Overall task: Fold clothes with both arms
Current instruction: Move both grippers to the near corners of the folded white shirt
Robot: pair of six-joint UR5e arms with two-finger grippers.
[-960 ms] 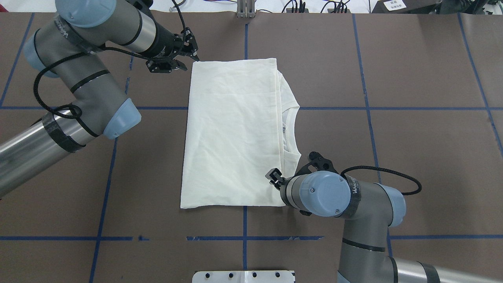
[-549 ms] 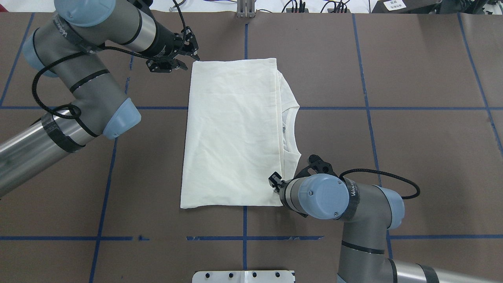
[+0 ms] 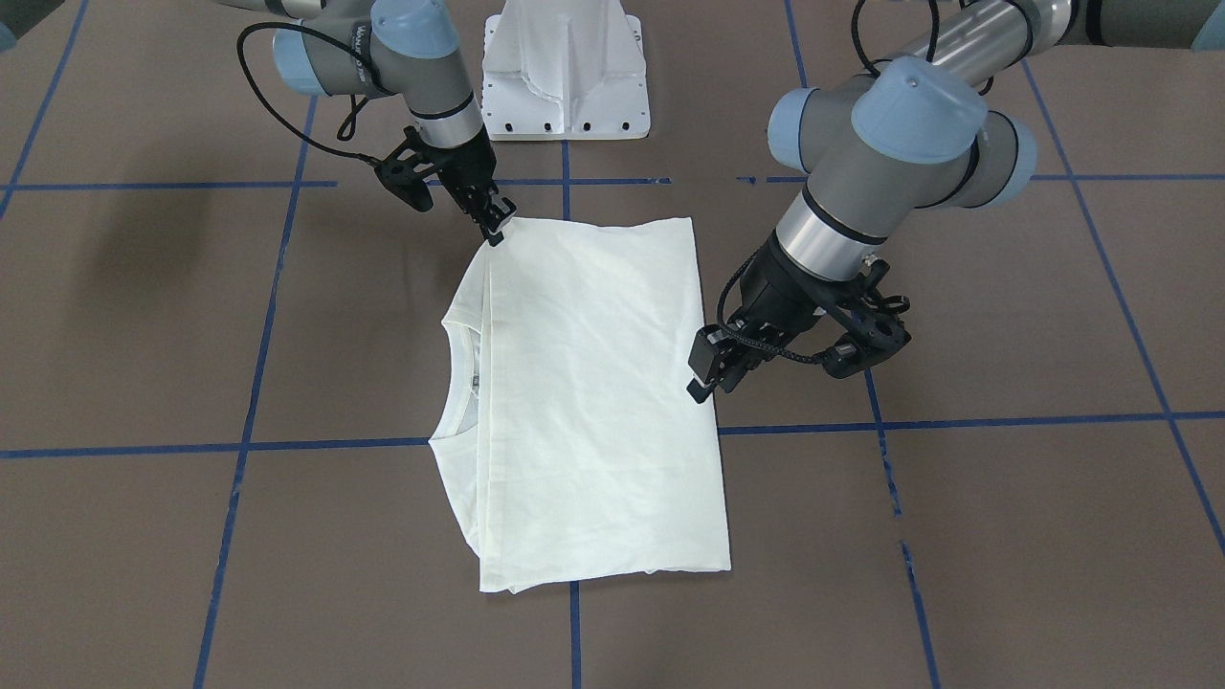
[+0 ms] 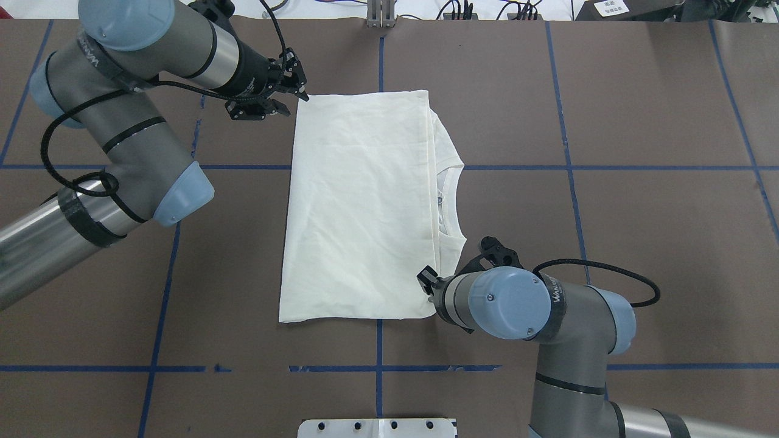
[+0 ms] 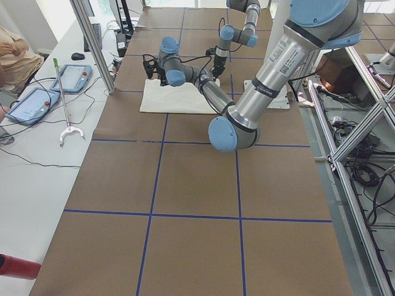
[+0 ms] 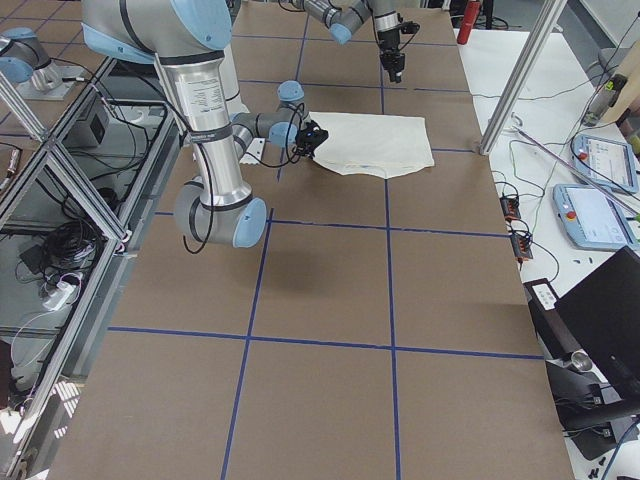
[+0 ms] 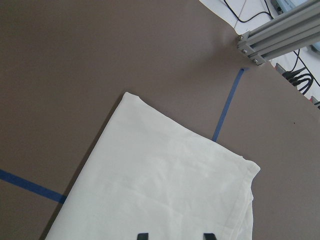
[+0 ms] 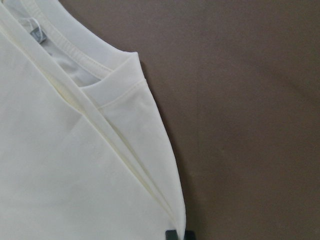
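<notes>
The folded cream shirt (image 4: pixel 359 207) lay flat at the middle of the brown table (image 4: pixel 608 213), neck to the right, with the right gripper (image 3: pixel 495 228) pinched tight on its near right corner and the left gripper (image 4: pixel 293 103) part open above its far left corner.

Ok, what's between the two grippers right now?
Only the folded cream shirt, stretching from the left gripper to the right gripper; the overhead view shows it.
</notes>
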